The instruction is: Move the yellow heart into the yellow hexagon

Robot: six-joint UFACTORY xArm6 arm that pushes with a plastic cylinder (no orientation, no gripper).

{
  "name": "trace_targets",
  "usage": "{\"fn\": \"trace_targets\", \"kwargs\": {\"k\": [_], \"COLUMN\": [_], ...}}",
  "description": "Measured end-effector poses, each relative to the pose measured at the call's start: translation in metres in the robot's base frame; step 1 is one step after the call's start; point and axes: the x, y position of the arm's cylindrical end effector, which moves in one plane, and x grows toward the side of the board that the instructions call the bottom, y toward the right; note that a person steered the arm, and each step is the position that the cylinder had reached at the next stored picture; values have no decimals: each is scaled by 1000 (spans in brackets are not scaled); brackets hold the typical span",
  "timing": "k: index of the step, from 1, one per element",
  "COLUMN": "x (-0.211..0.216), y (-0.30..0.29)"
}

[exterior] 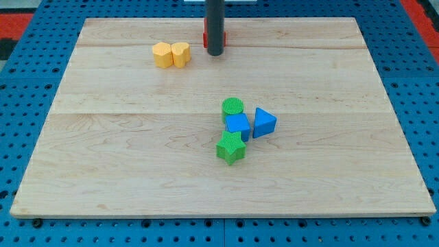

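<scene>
Standing near the view's top, my tip (215, 52) holds nothing and has no jaws to part or close; it sits just right of the yellow heart (181, 54), apart from it. That heart touches the yellow hexagon (162, 55) on the wooden surface (137, 158). A red block (206, 36) is mostly hidden behind the rod, its shape unclear.

A green round block (233, 106) touches a blue cube (239, 126). A blue triangle (263, 123) sits just beside the cube. A green star (231, 147) touches the cube. A red block (205, 36) peeks out at the wooden tabletop's (137, 158) top.
</scene>
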Motion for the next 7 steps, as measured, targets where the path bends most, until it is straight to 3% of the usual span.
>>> {"fn": "trace_targets", "kwargs": {"k": [1, 2, 3, 4, 5, 7], "x": [18, -10, -2, 48, 26, -12], "y": [-83, -111, -85, -77, -30, -4]}}
